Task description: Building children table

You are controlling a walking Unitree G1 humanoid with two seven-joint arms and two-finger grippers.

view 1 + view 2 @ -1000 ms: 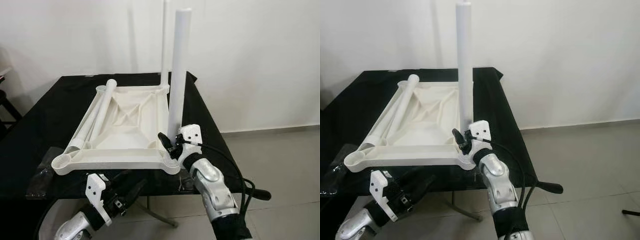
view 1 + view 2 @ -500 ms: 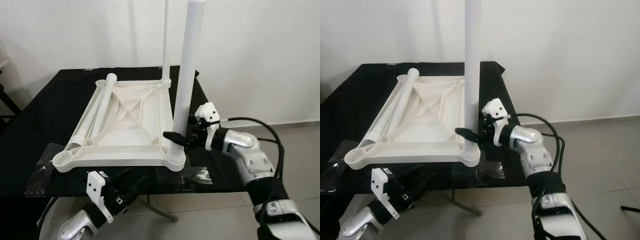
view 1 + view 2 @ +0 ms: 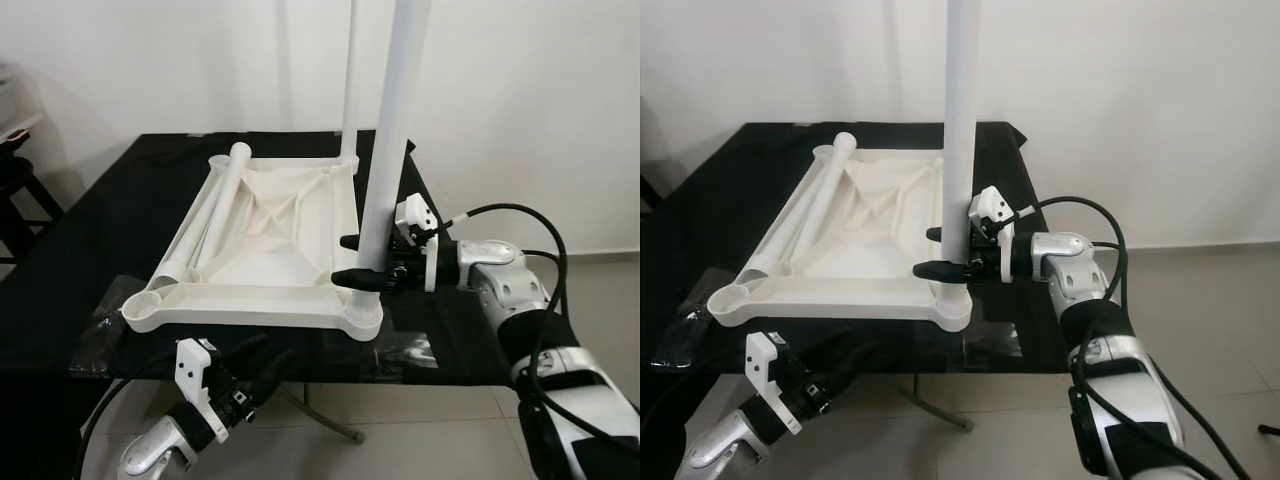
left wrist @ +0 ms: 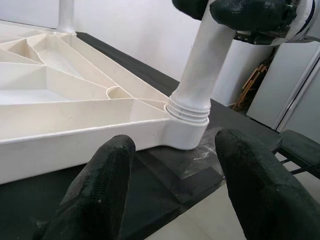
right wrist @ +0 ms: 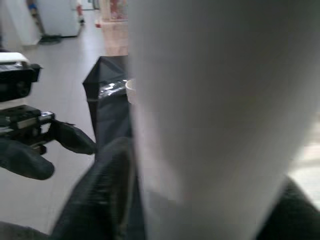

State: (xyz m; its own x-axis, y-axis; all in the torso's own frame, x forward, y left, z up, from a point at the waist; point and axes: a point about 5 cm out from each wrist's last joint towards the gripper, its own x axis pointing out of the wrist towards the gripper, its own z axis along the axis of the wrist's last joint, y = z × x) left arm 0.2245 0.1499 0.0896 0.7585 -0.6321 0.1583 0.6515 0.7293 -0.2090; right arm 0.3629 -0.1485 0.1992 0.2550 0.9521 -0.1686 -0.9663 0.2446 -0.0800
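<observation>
1. Where the black table [image 3: 70,260] fills the middle and left of the head views, the white tabletop [image 3: 270,250] lies upside down on it, ribbed underside up, with a round socket at each corner.
2. Two legs stand upright in sockets: the near leg [image 3: 385,150] at the lower-right corner, centre of frame, and the far leg [image 3: 350,90] at the upper-right corner behind it. Two loose legs lie flat along the tabletop's left edge, their long axes running from lower left to upper centre.
3. The right gripper [image 3: 362,262] reaches in from the right of frame, its long black fingers set either side of the near leg low on its shaft, closed on it; the right wrist view shows the white shaft between the dark fingers.
4. The near leg's axis is vertical, its ribbed collar [image 4: 187,111] seated at the socket rim. Judgement: any further seating calls for twisting or pressing along that vertical axis.
5. The left gripper [image 3: 262,372] hangs at lower left, below the table edge, fingers spread, holding nothing. It is the arm nearer the loose legs and the vacant near-left socket [image 3: 143,308].
6. Finish: plain white plastic, smooth tubes, no visible damage.
</observation>
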